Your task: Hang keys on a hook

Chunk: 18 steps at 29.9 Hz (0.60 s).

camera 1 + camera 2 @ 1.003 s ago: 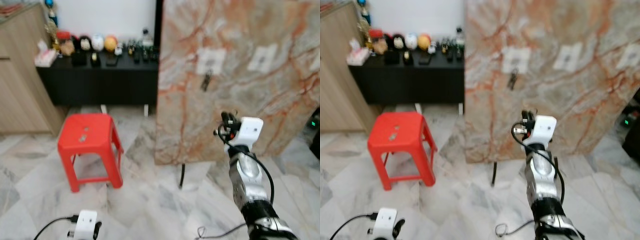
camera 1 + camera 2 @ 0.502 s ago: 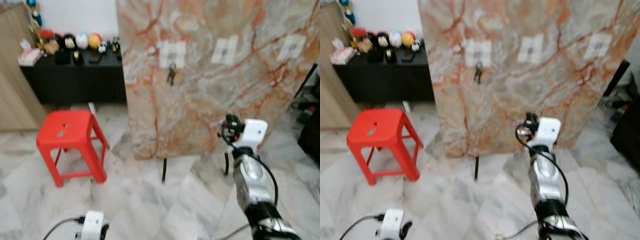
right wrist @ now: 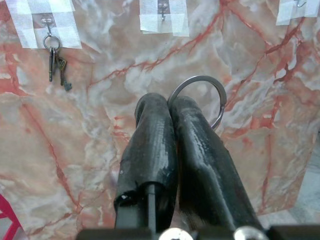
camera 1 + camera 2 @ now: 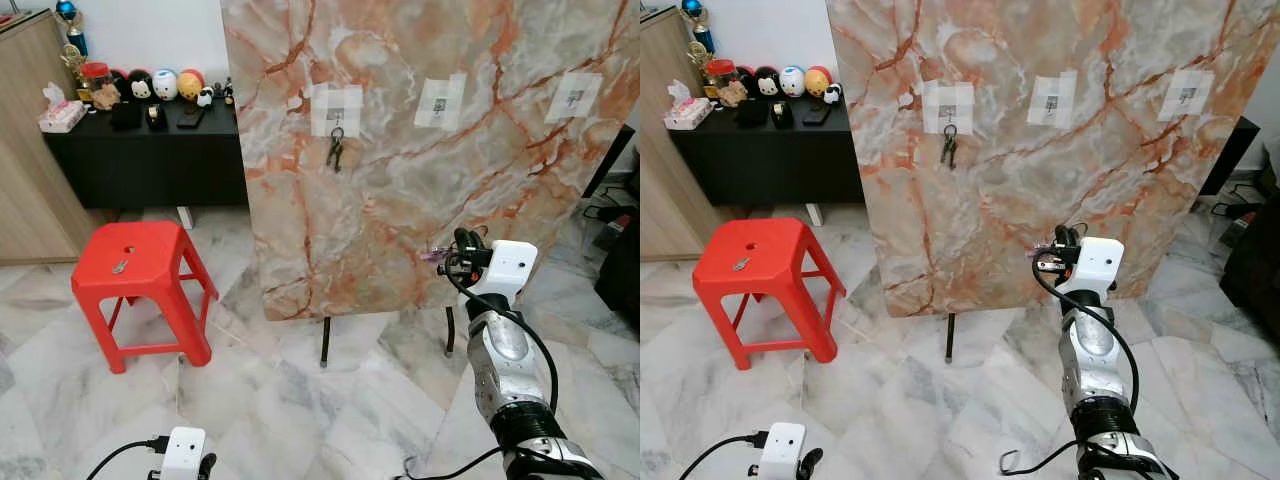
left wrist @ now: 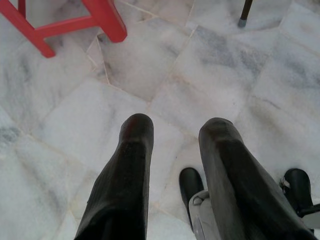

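Observation:
My right gripper is shut on a silver key ring, whose loop sticks out past the fingertips; whatever hangs from the ring is hidden. It is raised in front of the upright marble board, a little short of it and below the taped hooks. The middle hook and the right hook are bare. A set of keys hangs from the left hook. My left gripper hangs low over the floor, open, with nothing between its fingers.
A red plastic stool stands left of the board with a small object on its seat. Behind it is a black cabinet with figurines and a wooden cupboard. The board's thin legs rest on the marble floor. A cable lies near my right arm.
The camera has swung right, so the board now sits in the middle and looks sharp. My right gripper stays raised and shut on the ring; the left arm hangs as before.

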Tool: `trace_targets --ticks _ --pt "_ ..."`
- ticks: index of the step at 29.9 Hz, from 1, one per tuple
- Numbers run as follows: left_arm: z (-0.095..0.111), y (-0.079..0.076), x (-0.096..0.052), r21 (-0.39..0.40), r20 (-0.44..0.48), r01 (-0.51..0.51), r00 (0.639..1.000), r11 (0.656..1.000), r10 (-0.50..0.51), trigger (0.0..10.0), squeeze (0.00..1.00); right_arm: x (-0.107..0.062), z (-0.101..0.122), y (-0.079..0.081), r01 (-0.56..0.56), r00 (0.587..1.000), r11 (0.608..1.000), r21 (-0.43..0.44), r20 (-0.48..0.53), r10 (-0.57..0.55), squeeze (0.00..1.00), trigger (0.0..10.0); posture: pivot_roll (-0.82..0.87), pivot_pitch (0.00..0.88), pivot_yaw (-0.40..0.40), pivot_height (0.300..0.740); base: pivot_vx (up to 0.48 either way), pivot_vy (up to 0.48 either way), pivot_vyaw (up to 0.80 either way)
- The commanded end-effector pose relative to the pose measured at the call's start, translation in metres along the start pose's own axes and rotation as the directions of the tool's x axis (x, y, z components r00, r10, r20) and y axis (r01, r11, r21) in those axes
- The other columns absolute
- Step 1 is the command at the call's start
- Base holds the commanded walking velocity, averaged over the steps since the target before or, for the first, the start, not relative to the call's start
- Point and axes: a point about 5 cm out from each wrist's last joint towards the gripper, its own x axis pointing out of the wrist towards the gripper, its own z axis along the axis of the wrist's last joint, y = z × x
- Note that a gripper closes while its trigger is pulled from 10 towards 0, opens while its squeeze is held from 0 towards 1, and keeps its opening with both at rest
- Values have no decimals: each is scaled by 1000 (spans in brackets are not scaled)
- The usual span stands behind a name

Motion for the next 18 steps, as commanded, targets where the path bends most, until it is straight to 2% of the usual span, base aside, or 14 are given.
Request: trace_targets --ticks 1,5,18 --pt "-8 -2 -3 -4 -41 12 999 1000 -12 10000 0 3 5 1 -7 1000 1000 -6 21 7 0 10000 -10 0 -50 740 0 0 0" --pt "-10 -2 -3 -7 -49 9 999 1000 -9 10000 0 4 6 1 -9 1000 1000 -9 21 10 0 10000 -5 0 -57 740 0 0 0" --pt "-11 -2 -3 -19 -55 4 998 1000 -5 10000 0 3 5 1 -7 1000 1000 -8 17 7 0 10000 0 0 -64 740 264 0 0"
